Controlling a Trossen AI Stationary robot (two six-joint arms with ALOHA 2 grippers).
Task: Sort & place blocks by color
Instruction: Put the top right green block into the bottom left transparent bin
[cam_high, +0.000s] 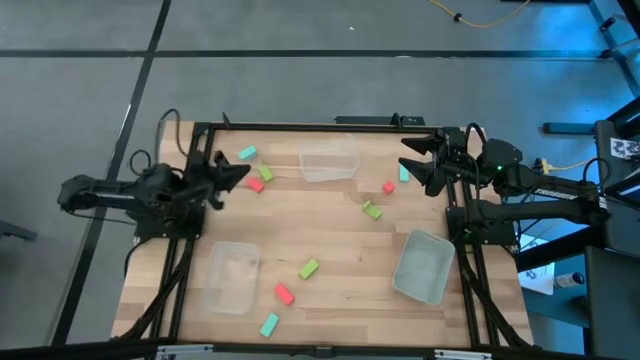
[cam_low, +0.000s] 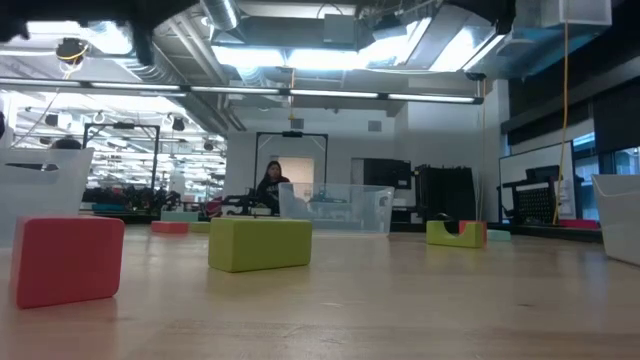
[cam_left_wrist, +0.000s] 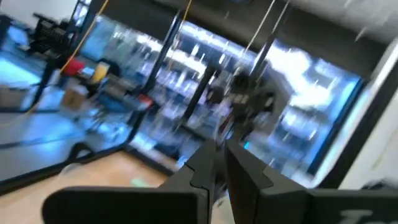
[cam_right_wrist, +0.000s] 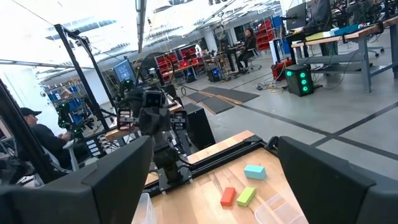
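Note:
Nine small blocks lie flat on the wooden table. A teal block (cam_high: 247, 153), a lime block (cam_high: 266, 173) and a red block (cam_high: 255, 185) sit at the far left. A teal block (cam_high: 403, 172), a red block (cam_high: 388, 187) and a lime block (cam_high: 372, 210) sit at the far right. A lime block (cam_high: 309, 268), a red block (cam_high: 284, 293) and a teal block (cam_high: 269, 324) lie near the front. My left gripper (cam_high: 238, 172) hangs shut above the far-left group. My right gripper (cam_high: 412, 160) hangs open, raised beside the right teal block. Neither touches anything.
Two clear tubs and a grey one stand on the table: one at the far middle (cam_high: 328, 160), one at the near left (cam_high: 230, 275), the grey one at the near right (cam_high: 423, 265). A black frame (cam_high: 300, 124) edges the table. People show in the room beyond (cam_right_wrist: 28, 134).

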